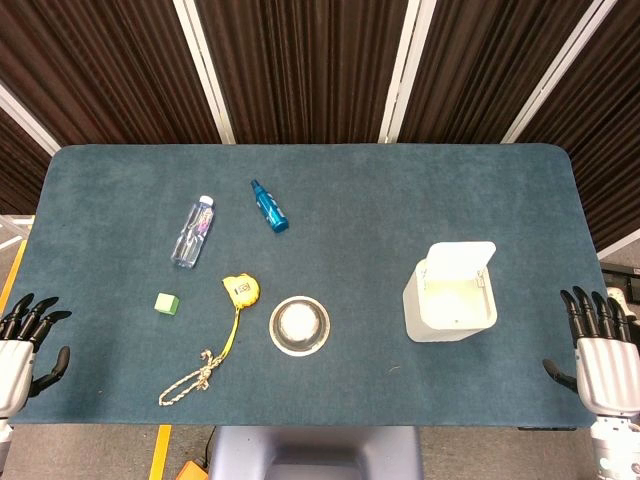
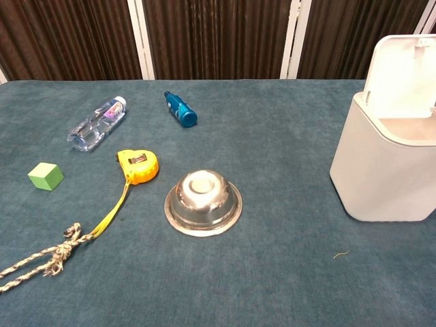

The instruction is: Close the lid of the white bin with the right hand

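Observation:
The white bin [image 1: 450, 312] [image 2: 385, 170] stands on the right part of the table, its lid [image 1: 460, 262] [image 2: 403, 76] tipped up and back so the inside shows. My right hand [image 1: 600, 348] hovers at the table's right front edge, to the right of the bin and apart from it, fingers spread and holding nothing. At the left front edge my left hand [image 1: 25, 345] is likewise spread and empty. Neither hand appears in the chest view.
A steel bowl [image 1: 299, 326] [image 2: 203, 201] sits left of the bin. Further left lie a yellow tape measure [image 1: 240, 289] [image 2: 137, 166], a knotted rope [image 1: 195, 378] [image 2: 48, 257], a green cube [image 1: 167, 302] [image 2: 45, 176], a clear bottle [image 1: 194, 231] [image 2: 97, 122] and a blue bottle [image 1: 269, 205] [image 2: 180, 109].

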Robot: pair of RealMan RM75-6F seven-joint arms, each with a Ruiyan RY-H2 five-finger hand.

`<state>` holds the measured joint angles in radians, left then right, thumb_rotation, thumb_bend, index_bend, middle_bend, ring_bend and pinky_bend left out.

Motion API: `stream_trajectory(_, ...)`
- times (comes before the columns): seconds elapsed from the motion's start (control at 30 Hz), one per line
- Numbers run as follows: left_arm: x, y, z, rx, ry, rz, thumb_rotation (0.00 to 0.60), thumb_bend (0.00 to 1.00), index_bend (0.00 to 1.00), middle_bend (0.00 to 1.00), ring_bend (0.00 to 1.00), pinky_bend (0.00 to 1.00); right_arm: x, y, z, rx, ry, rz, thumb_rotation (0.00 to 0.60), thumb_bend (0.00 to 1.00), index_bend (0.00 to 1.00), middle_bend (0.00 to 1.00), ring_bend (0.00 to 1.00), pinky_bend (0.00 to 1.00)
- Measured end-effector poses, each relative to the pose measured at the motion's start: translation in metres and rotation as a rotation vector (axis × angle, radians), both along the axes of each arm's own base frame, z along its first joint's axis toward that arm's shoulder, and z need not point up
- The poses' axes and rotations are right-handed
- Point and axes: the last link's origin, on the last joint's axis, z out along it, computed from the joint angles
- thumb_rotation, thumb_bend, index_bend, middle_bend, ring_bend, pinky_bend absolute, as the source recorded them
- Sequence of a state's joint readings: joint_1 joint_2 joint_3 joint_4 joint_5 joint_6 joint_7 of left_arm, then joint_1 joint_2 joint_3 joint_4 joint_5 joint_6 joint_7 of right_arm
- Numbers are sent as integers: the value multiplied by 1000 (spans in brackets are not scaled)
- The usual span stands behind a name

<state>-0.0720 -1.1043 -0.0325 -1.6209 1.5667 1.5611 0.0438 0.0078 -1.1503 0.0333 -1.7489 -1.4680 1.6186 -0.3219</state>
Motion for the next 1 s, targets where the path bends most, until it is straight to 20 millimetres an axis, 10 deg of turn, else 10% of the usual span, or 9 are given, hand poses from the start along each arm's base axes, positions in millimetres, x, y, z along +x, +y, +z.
stream_trajectory(0.17, -1, 1, -2, -5, 5, 8, 600, 458, 277, 150, 47, 212, 1, 2, 0, -7, -18, 31, 600, 128, 26, 201, 70, 216)
stream_trajectory(0.37, -1, 1, -1, -5, 0, 8, 600, 458, 277, 150, 47, 212, 18, -5, -2, -1, -42, 98, 600, 430, 26, 596, 537, 815)
stream_trajectory(0.6, -3, 0, 2, -2, 3, 31, 600, 457, 277, 150, 46, 213, 52, -26, -4, 31, -4, 146, 600, 797, 27, 685, 608, 891)
stream_trajectory(1.0, -4, 0, 5, 6, 8, 50, 600, 458, 277, 149, 46, 213, 101, -77, -3, 105, 65, 2, 600, 937, 22, 753, 652, 935)
